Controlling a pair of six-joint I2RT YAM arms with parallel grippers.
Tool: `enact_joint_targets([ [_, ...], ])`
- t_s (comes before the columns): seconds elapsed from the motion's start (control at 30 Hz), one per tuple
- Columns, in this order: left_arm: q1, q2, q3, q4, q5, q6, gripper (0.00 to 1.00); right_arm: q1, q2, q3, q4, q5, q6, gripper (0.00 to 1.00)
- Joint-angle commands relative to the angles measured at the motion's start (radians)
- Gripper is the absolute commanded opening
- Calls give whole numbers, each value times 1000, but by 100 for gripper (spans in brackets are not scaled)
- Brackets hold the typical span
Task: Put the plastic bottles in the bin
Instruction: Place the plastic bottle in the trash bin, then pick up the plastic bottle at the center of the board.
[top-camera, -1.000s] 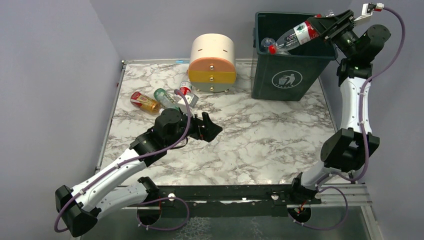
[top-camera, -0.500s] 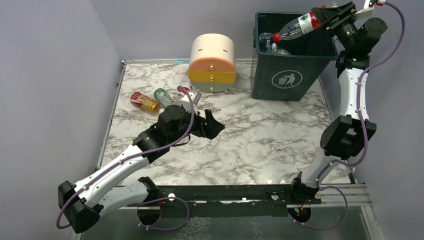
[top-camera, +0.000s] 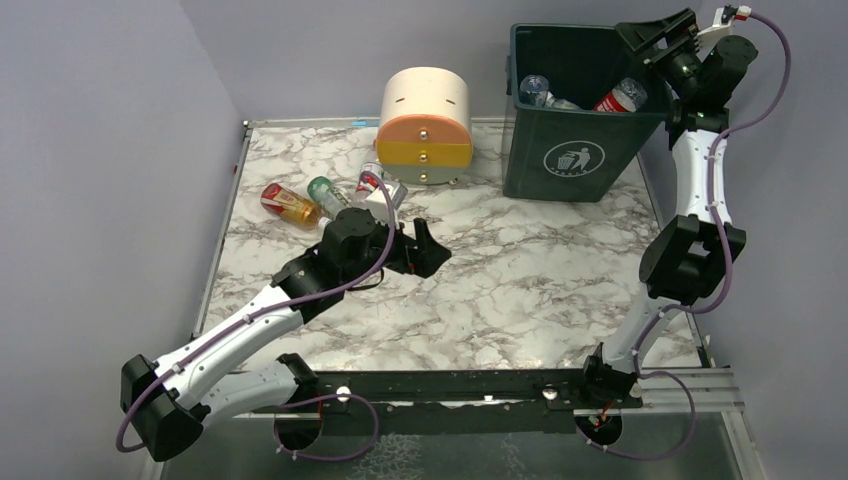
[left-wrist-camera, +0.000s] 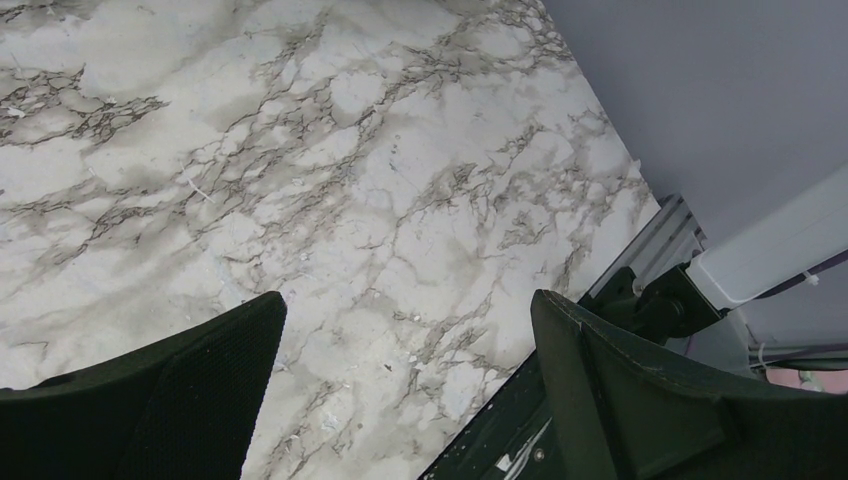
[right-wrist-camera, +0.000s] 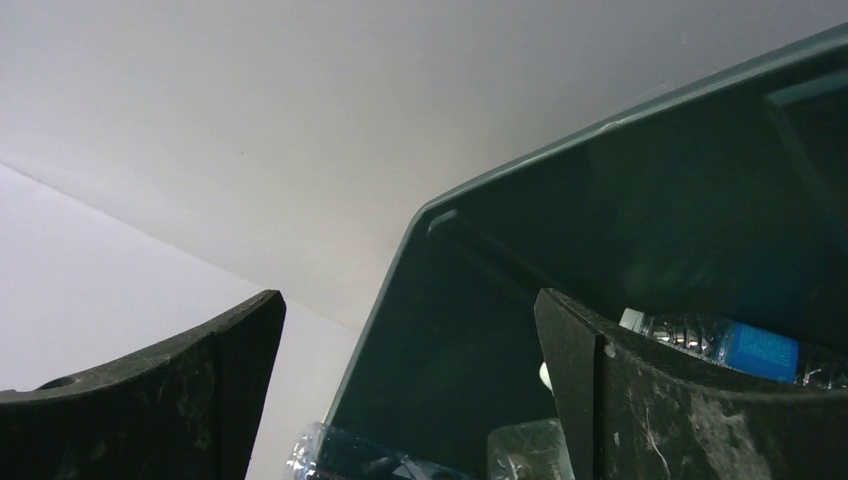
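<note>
- The right gripper (top-camera: 658, 36) hangs over the far right corner of the bin (top-camera: 572, 160). Its jaws are spread wide with nothing between them, and its wrist view looks straight into the green tub.
- In the bin there's a red-labelled bottle (top-camera: 620, 97) lying against the right wall and a clear bottle (top-camera: 535, 88) over at the left. The wrist view also picks out a blue-labelled bottle (right-wrist-camera: 755, 347). That's at least three in there; more may lie lower, out of sight.
- Out on the marble table (top-camera: 520, 270), the stragglers cluster at the far left, near the round drawer unit (top-camera: 425, 120). I see an orange bottle (top-camera: 290, 204), a green-topped bottle (top-camera: 325, 190) and a small red-banded bottle (top-camera: 372, 182).
- So three for certain — a fourth may be tucked behind the left arm (top-camera: 260, 320), hard to tell.
- The left gripper (top-camera: 425, 250) hovers high over bare marble just this side of that cluster, jaws wide, empty.
- Verdict: partly done, I'd say about half of what shows — one bin, one drawer unit, two empty claws, and at least three bottles left to go.
</note>
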Motion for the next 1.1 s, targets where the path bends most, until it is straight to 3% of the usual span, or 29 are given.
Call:
enact_joint_targets([
  [0.0,-3,11,43,-6,-35,23,99,11,-44,2,38,-24,1,99],
  [0.17,-2,33,70,-68,-149,71,99,31,-122,-30,60,-81,8,100],
  [0.5,90,136,129,-108,-241,163,99,166,-420,-372,133,-132,-18,100],
  [0.77,307,130,52,50,-153,298,99,239,-634,-643,116,-160,-42,100],
  [1.07,369,274,-18,296,-297,423,99,252,-731,-775,76,-223,-59,100],
])
